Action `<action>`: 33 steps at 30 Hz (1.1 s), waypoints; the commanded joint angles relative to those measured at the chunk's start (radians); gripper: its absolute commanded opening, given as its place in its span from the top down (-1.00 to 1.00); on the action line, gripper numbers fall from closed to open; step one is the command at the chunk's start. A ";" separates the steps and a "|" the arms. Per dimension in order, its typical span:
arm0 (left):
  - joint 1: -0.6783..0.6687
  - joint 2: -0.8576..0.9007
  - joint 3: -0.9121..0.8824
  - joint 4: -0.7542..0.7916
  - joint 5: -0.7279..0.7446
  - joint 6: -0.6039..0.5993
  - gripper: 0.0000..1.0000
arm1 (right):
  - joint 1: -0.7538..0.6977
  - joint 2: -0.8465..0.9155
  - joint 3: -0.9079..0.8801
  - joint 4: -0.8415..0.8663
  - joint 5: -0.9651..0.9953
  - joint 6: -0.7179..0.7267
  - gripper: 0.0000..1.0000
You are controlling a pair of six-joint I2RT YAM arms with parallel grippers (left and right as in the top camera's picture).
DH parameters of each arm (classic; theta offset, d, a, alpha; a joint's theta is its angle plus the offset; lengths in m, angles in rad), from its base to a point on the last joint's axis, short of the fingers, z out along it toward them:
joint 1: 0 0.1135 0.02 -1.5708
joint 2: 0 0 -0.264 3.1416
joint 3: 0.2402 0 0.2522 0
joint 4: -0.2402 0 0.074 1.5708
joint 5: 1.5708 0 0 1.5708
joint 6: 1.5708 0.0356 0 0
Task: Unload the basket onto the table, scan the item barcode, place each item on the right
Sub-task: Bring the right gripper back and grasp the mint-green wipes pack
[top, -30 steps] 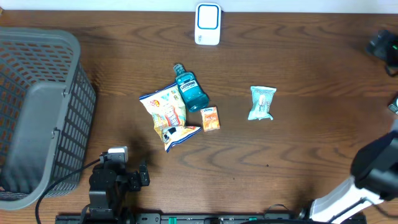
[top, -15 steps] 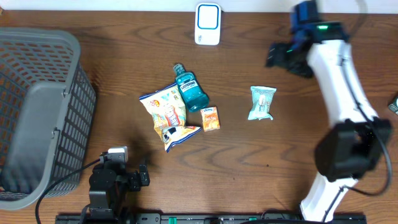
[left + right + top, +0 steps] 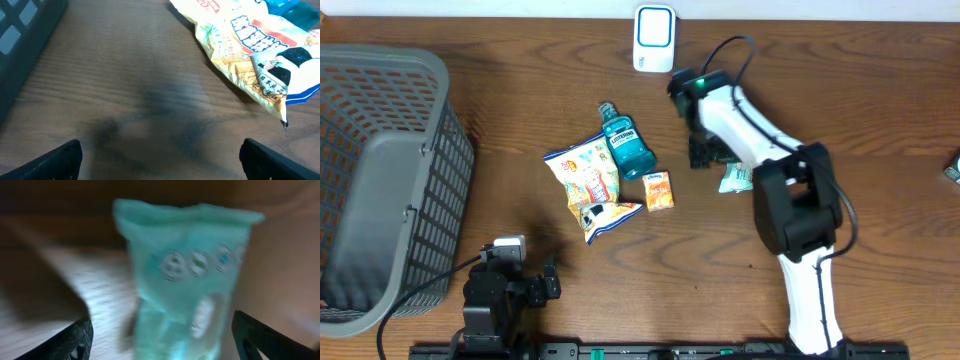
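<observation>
The right tool point(image 3: 167, 337) hangs over the pale green packet point(image 3: 182, 280), its fingers spread wide to either side of it; the packet lies flat on the desk point(image 3: 880, 120), just right of the orange box point(image 3: 659, 190) and well apart from the white scanner point(image 3: 654, 38) at the far edge; the left tool point(image 3: 160, 160) also stands apart, over bare wood near the snack bag point(image 3: 250, 40).
</observation>
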 commanded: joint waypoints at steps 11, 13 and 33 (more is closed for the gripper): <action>-0.003 -0.004 -0.004 -0.024 -0.013 0.010 -0.96 | -0.031 0.054 -0.077 0.011 0.159 0.064 -0.20; -0.003 -0.004 -0.004 -0.024 -0.013 0.010 -0.95 | -0.038 0.054 -0.125 0.055 0.158 0.034 -0.08; -0.003 -0.004 -0.004 -0.024 -0.013 0.010 -0.95 | -0.047 0.027 -0.078 0.122 -0.543 -0.538 0.98</action>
